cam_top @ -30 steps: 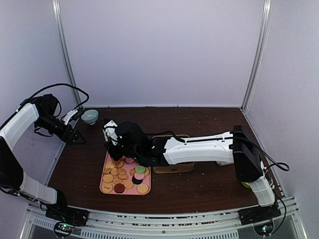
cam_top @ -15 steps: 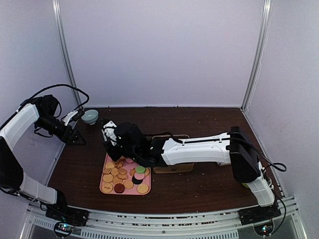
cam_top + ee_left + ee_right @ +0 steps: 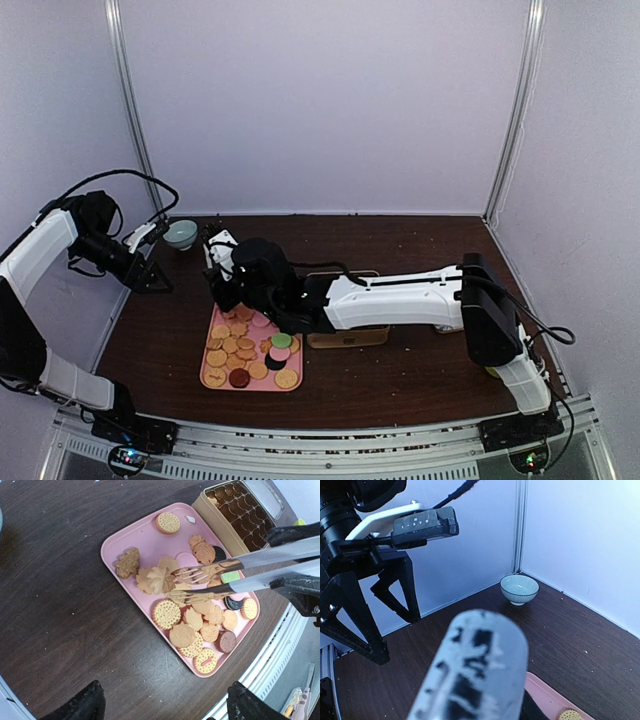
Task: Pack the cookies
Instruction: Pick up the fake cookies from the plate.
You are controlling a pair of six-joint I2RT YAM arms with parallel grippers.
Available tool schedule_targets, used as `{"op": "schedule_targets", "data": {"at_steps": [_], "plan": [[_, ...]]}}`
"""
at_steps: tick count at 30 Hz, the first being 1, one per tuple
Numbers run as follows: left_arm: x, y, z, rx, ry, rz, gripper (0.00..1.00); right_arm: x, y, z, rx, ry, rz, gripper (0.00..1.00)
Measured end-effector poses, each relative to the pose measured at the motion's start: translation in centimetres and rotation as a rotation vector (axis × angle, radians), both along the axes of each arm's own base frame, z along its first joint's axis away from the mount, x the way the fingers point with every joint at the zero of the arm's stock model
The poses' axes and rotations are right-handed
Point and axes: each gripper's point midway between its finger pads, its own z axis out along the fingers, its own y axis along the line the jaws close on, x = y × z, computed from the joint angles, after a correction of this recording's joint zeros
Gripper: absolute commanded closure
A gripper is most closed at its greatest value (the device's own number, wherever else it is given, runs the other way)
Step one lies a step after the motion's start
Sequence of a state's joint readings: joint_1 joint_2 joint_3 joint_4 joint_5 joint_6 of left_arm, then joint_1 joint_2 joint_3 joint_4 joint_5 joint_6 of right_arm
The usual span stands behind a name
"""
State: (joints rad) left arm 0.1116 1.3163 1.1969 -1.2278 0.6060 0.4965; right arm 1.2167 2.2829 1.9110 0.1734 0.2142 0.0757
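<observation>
**Tongs over the cookie tray, left arm held off to the side**

The cookies lie piled on a pink tray that sits left of the middle of the table, toward its near edge. Most are round and tan. A few are flower-shaped, two or three are dark brown, and two pink and one green also show.

A tan box stands just beside the tray's right edge, and rows of mostly empty brown compartments lie inside it. From above, the right arm covers much of this box.

The right gripper is clenched on a pair of metal tongs, its black fingers pressing the two arms from outside. The forked tips of the tongs reach over the middle of the tray, low among the cookies and slightly apart. A tan cookie lies between the tips, but I cannot tell whether it is pinched.

The left gripper hangs above the table's left edge, well apart from the tray. Its fingers are spread wide and hold nothing.

A small pale bowl stands upright in the table's far left corner, near the left gripper.
</observation>
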Motion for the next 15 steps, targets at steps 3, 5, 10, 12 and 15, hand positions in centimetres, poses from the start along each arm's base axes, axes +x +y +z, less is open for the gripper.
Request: {"op": "schedule_targets", "data": {"at_steps": [3, 5, 10, 12, 15], "plan": [[0.0, 0.0, 0.0, 0.0, 0.0, -0.001, 0.13, 0.3, 0.3, 0.4, 0.019, -0.006, -0.006, 0.7], [0.0, 0.0, 0.0, 0.001, -0.001, -0.003, 0.13, 0.4, 0.4, 0.3, 0.027, -0.004, -0.009, 0.7], [0.0, 0.0, 0.0, 0.002, -0.002, -0.006, 0.14, 0.5, -0.1, -0.2, 0.027, -0.007, -0.023, 0.71], [-0.1, 0.0, 0.0, 0.002, -0.002, -0.006, 0.14, 0.5, -0.9, -0.9, 0.007, -0.005, -0.031, 0.71], [-0.1, 0.0, 0.0, 0.001, -0.001, -0.006, 0.14, 0.4, -3.1, -1.7, -0.035, 0.002, -0.046, 0.71]]}}
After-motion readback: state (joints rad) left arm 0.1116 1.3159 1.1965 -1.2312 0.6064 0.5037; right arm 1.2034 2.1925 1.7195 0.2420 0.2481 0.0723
